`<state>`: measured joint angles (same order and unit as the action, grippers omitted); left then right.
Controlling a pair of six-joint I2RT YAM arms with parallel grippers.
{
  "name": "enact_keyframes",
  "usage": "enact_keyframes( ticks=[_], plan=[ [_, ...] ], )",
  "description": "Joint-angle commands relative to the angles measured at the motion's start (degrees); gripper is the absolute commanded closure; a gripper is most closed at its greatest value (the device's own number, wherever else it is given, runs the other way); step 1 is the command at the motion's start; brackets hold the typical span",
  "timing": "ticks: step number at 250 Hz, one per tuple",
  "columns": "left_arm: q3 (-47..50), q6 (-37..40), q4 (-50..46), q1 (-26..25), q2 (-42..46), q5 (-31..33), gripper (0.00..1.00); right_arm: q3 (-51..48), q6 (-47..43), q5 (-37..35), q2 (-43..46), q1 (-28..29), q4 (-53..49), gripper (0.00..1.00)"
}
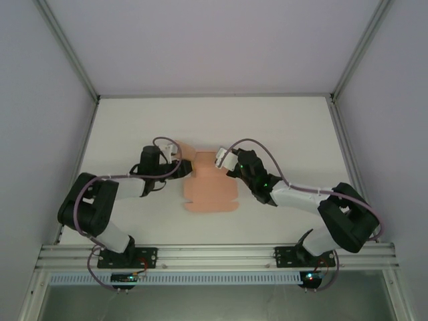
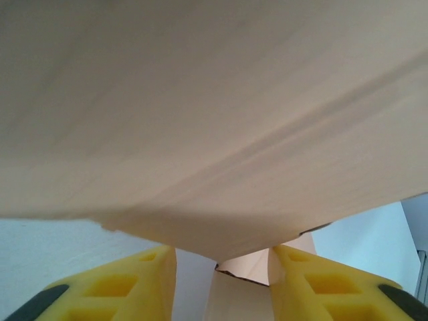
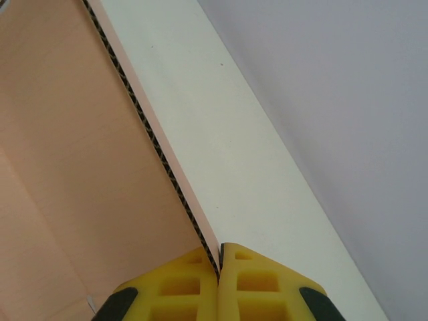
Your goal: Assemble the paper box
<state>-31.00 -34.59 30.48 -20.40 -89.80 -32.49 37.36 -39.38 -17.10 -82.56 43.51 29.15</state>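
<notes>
The paper box [image 1: 208, 190] is a salmon-pink die-cut sheet lying mostly flat in the middle of the white table. My left gripper [image 1: 179, 162] is at its far left corner. In the left wrist view the card [image 2: 214, 120] hangs close over the lens. The yellow fingers [image 2: 147, 281] stand apart, and a flap of card sits between them against the right one. My right gripper [image 1: 221, 160] is at the sheet's far edge. In the right wrist view it [image 3: 219, 253] is shut on the corrugated edge of a raised panel [image 3: 80, 167].
The white table [image 1: 287, 134] is walled by pale enclosure panels with metal corner posts [image 1: 67, 47]. An aluminium rail [image 1: 214, 255] runs along the near edge and carries both arm bases. Open tabletop lies behind and beside the sheet.
</notes>
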Motion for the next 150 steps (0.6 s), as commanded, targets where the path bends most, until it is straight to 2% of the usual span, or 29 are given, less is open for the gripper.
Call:
enact_keyframes(
  ticks=[1,18,34,94,135,150],
  plan=[
    [-0.10,0.46,1.13,-2.05,-0.97,1.47,0.62,-0.18,2.50,0.10,0.57,0.37,1.38,1.00],
    [-0.91,1.72,-2.07,-3.31,-1.08,5.93,0.61,-0.27,2.41,-0.85,0.47,0.44,1.03,1.00],
    [-2.25,3.26,-5.79,-4.92,-1.25,10.37,0.56,-0.19,2.31,-1.33,0.43,0.76,0.54,1.00],
    [-5.86,6.46,-15.86,-11.90,-2.18,30.44,0.53,-0.27,2.11,-3.30,0.40,1.25,-0.29,1.00],
    [-6.20,5.86,-17.56,-12.58,-0.18,32.99,0.48,0.60,0.23,-6.05,-0.26,1.48,-2.95,1.00],
    [-6.13,5.84,-19.10,-12.37,2.27,33.29,0.39,1.57,-2.16,-7.43,-0.99,1.36,-4.75,1.00]
  ],
)
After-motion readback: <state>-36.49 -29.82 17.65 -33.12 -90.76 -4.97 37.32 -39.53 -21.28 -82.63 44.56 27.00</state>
